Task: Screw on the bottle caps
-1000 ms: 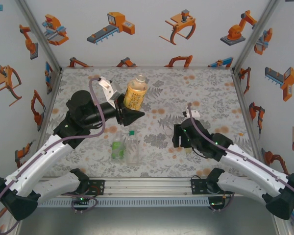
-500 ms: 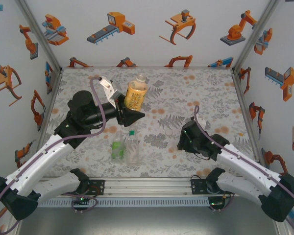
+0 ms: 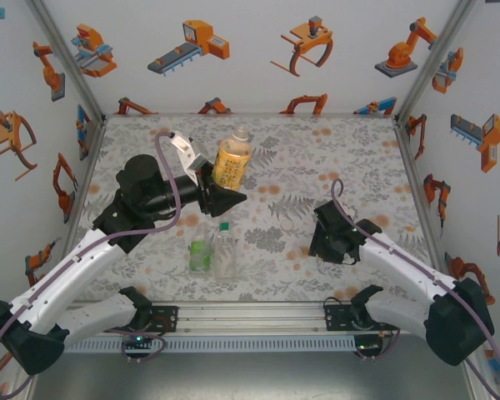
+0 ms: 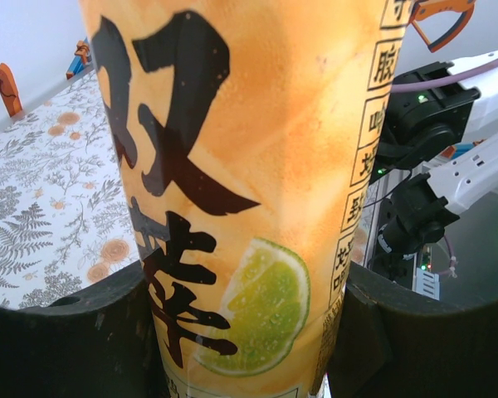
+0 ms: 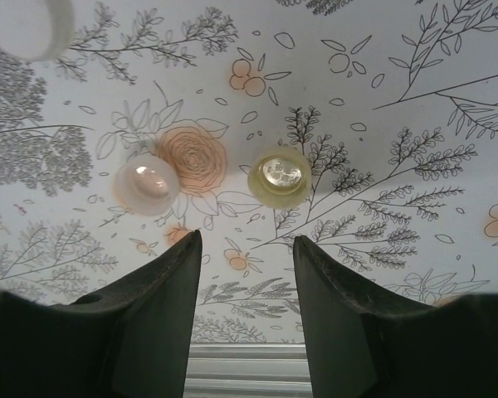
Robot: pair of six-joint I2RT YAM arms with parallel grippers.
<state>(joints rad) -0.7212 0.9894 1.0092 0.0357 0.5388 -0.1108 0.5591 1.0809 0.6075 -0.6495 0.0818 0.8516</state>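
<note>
Start with your left gripper (image 4: pixel 241 298). It is clamped tight on the amber bottle (image 4: pixel 232 149). One dark finger (image 4: pixel 66 340) presses on each side of the bottle, low down on the yellow label. The label has big dark letters and a lime slice picture, right up close to the wrist camera. From above, the clear neck of the bottle pokes up past the fingers, on the far side of the hand.

A bit closer to the arm bases than this hand stand the green bottle (image 3: pixel 201 252) and the clear bottle (image 3: pixel 225 250). They are side by side and seem to touch. The clear one has a green cap (image 3: pixel 224 226) on top (I cannot tell what sits on the green bottle).

Now your right gripper (image 5: pixel 245 240). Its two fingers are spread apart with nothing between them, so it holds nothing. It points down at the flowery table (image 5: pixel 398 124). Just past the fingertips lie two small round caps, flat on the table. The yellowish cap (image 5: pixel 280 176) lies ahead of the gap, a little toward the finger on the right of the wrist view. The pale cap (image 5: pixel 147 186) lies ahead of the other finger. The two caps are near each other and do not touch. This hand is well apart from all three bottles.
</note>
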